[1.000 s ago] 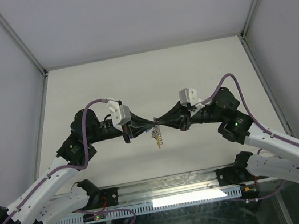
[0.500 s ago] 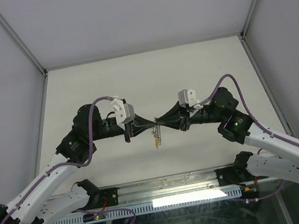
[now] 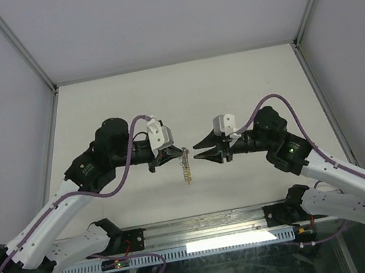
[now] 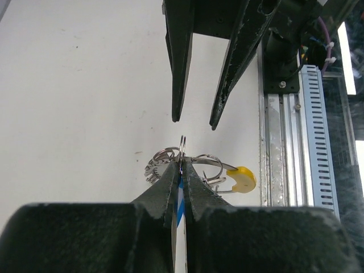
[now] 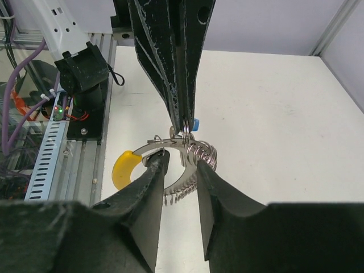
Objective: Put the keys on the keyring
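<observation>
1. Top external: left hand [image 3: 177, 153] is pressed together, pinching the keyring [image 3: 186, 165] at its top. The ring dangles mid-scene, above the bench [image 3: 230, 85].
2. Right hand [image 3: 196, 151] is spread, just right of the keyring and apart from it.
3. Left wrist: the blue key [image 4: 180, 209] is wedged between the pinching fingers.
4. My read is mid-threading. Next, the right hand must close squarely on the ring wire without knocking it loose.

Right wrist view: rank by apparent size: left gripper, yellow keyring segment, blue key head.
1. left gripper
2. yellow keyring segment
3. blue key head, only partly visible beside the gripper's tips, so it may be undersold.
</observation>
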`<state>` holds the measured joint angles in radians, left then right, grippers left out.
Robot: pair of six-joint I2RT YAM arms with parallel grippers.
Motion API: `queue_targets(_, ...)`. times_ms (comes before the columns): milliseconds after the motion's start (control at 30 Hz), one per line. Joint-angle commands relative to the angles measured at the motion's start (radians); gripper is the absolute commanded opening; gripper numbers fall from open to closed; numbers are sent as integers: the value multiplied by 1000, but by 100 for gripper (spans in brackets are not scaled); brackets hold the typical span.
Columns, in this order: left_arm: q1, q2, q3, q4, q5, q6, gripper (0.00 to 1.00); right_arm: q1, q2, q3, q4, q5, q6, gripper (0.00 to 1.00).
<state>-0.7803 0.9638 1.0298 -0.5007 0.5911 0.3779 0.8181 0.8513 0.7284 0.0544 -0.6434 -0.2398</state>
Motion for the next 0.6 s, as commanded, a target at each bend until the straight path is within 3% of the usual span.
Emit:
queue_targets(0,-27,28,102,-109,-46,93,0,4,15,73,-42,9,-50,33)
queue_targets(200,-140,97,203,-285,-254,145,0,4,12,52,-53,41,-71,35)
queue_targets(567,-229,188,323,-494,-444,167,0,4,-7,-79,144,8,68,35)
